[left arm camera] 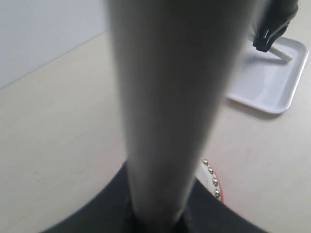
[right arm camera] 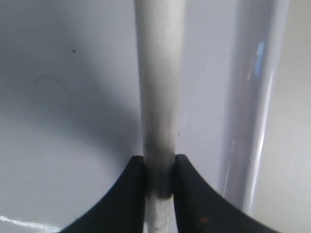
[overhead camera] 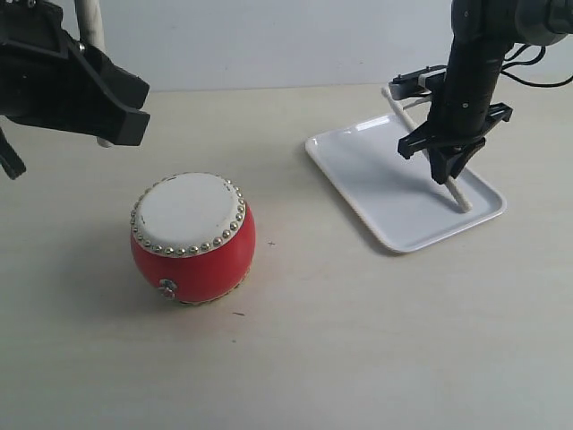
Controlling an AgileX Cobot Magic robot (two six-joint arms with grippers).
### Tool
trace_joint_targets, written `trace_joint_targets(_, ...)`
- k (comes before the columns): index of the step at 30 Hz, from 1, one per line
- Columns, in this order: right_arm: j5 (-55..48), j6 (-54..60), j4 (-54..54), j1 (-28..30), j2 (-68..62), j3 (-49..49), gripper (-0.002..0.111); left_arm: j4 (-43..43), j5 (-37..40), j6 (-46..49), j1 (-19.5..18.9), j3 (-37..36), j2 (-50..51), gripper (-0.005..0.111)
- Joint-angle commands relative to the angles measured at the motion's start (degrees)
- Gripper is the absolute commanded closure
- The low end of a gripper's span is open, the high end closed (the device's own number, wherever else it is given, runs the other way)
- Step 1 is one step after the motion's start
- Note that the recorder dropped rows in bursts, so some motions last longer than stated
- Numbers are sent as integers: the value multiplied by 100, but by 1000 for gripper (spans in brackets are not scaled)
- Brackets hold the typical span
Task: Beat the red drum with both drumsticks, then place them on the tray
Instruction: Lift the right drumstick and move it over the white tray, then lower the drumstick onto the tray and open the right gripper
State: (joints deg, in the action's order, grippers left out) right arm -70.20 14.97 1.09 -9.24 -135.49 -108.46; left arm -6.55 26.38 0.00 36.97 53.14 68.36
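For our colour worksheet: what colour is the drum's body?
The drum has a red body; exterior view shows it best.

We see bright, even light over the table (overhead camera: 358, 340). The red drum (overhead camera: 192, 237) throws a soft shadow to its left. The tray (overhead camera: 376, 175) carries mild glare on its rim. In the left wrist view the left drumstick (left arm camera: 170, 97) is a close blur; in the right wrist view the right drumstick (right arm camera: 159, 87) is sharper, with a soft shadow beside it.

Drum (overhead camera: 192, 237) left on table (overhead camera: 358, 340), tray (overhead camera: 358, 157) right and farther back; 1 drumstick (overhead camera: 458, 197) over tray, 2nd drumstick (overhead camera: 89, 25) high to left of drum.
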Motion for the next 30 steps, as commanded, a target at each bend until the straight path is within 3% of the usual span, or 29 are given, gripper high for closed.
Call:
trace_joint_targets(1,24,0,37,-4,-46,8,108,-31,-41,0,27,36,3,107)
trace_joint_targets(12,73,-116,47,-4,-192,8,106,-31,-41,0,27,36,3,107)
trace_joint_targets(23,115,-129,34,-4,-102,8,50,-31,-41,0,27,36,3,107)
trace_joint_targets(30,309,-107,-513,-4,658,8,44,-31,-624,0,-24,-72,3,107)
